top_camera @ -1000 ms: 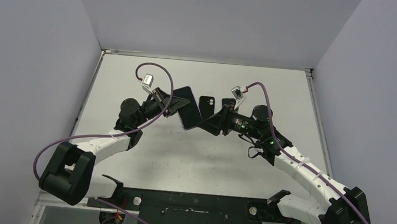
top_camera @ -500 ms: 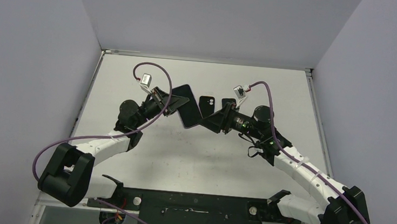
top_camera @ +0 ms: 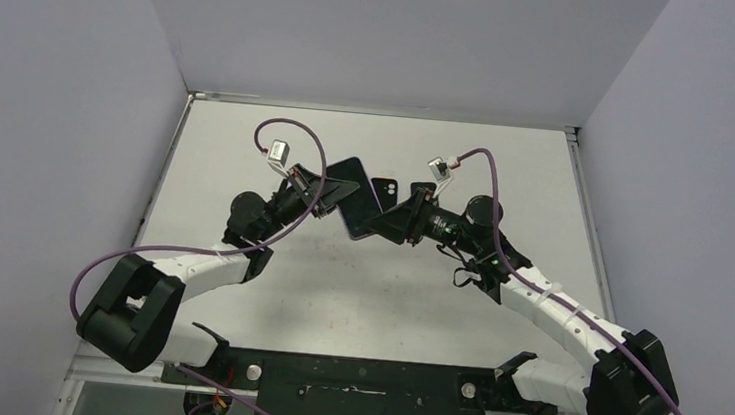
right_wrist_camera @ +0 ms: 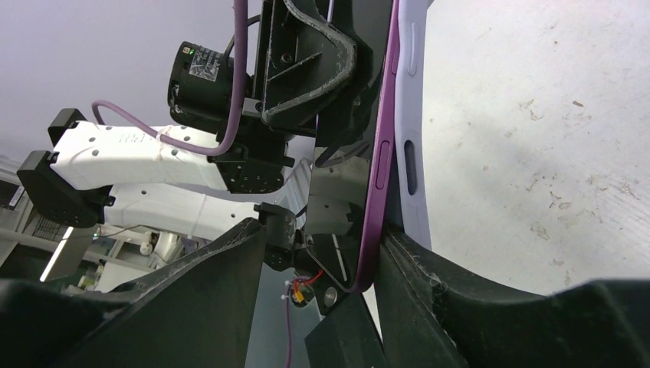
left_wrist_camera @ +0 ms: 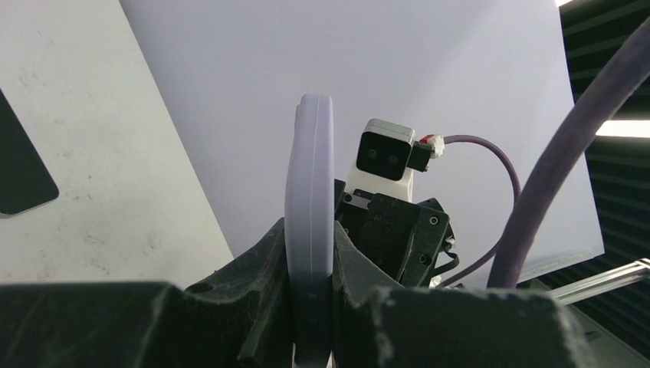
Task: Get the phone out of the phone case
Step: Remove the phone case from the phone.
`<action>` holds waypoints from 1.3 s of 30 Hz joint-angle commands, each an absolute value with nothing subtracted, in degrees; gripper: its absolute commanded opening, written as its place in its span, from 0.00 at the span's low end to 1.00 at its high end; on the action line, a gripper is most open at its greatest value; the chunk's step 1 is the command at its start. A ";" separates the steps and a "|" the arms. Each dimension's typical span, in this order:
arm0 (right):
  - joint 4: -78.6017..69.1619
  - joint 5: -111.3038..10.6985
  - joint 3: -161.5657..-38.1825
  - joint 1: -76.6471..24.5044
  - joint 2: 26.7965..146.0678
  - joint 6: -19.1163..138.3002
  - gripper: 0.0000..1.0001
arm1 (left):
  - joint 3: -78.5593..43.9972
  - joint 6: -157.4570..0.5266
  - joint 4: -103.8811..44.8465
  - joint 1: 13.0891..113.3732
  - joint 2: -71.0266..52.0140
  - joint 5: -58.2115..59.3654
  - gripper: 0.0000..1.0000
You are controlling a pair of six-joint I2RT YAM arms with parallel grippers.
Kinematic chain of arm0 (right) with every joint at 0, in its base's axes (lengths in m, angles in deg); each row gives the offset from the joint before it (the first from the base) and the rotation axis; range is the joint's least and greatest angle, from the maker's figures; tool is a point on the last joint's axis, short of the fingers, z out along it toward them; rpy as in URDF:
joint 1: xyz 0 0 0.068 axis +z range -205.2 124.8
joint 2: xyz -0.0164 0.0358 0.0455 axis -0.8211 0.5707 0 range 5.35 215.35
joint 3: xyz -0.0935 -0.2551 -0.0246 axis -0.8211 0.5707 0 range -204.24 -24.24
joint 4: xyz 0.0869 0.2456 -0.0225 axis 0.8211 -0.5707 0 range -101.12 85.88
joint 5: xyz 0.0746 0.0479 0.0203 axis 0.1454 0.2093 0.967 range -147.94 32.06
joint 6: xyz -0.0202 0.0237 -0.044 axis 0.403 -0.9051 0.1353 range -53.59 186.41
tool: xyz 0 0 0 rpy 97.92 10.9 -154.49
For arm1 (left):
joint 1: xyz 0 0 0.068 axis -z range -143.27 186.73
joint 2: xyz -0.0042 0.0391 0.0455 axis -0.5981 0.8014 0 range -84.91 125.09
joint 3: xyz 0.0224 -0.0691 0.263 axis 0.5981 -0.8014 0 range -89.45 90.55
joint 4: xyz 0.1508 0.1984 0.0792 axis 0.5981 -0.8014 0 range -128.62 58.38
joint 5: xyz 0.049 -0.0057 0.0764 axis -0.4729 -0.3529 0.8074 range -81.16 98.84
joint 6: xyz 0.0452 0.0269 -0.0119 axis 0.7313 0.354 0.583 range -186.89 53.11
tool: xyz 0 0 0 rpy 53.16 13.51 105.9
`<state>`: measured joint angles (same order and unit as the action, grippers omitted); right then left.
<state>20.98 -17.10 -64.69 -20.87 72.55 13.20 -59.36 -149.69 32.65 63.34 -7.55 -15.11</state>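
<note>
Phone: a purple-edged phone point(right_wrist_camera: 381, 153) sits in a pale lilac case point(right_wrist_camera: 411, 92), held up off the table point(top_camera: 238, 146) between the two arms, upper centre of the top view, tilted with its dark face showing.
Left gripper: the left gripper point(left_wrist_camera: 310, 245) is pressed together on the case edge, one finger point(left_wrist_camera: 270, 257) on each side, touching it.
Right gripper: the right gripper point(right_wrist_camera: 322, 228) has its jaws spread around the lower end of the phone. The finger point(right_wrist_camera: 429, 276) at the right of the wrist view lies against the case side, and a gap shows between the phone and the other finger.
Case fit: along the visible edge the purple phone side and the lilac case lie side by side. Whether they have parted I cannot tell.
Table: a flat black slab with two lenses point(top_camera: 385, 186) lies just behind the held phone, partly hidden by it.
Cables: a purple cable point(top_camera: 295, 131) loops above each wrist.
</note>
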 commanded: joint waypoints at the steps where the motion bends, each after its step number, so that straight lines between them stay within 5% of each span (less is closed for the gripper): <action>1: 26.91 -15.54 -63.88 -20.52 74.29 12.30 0.52 | -57.87 -155.60 46.13 65.24 -7.62 -14.77 0.00; 8: 30.97 -14.35 -66.68 -20.66 76.76 10.96 0.45 | -56.79 -149.80 41.31 67.65 -7.91 -15.29 0.00; 15: 37.21 -13.31 -67.73 -21.39 80.57 7.67 0.21 | -58.16 -147.77 45.16 68.87 -7.26 -15.72 0.01; 21: 38.32 -12.91 -67.07 -21.80 80.20 6.22 0.00 | -60.62 -143.36 39.92 67.82 -11.19 -14.34 0.41; 27: 41.17 -12.96 -65.79 -22.35 79.44 3.45 0.00 | -62.37 -140.39 38.02 66.83 -13.56 -12.69 0.58; 39: 46.23 -14.52 -64.97 -24.70 77.80 -2.06 0.00 | -68.08 -132.71 30.04 65.82 -21.67 -10.32 0.65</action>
<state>36.17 -13.08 -64.45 -24.15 80.24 0.65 -67.71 -137.43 32.65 66.03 -18.63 -11.32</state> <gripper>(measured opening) 0.124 0.644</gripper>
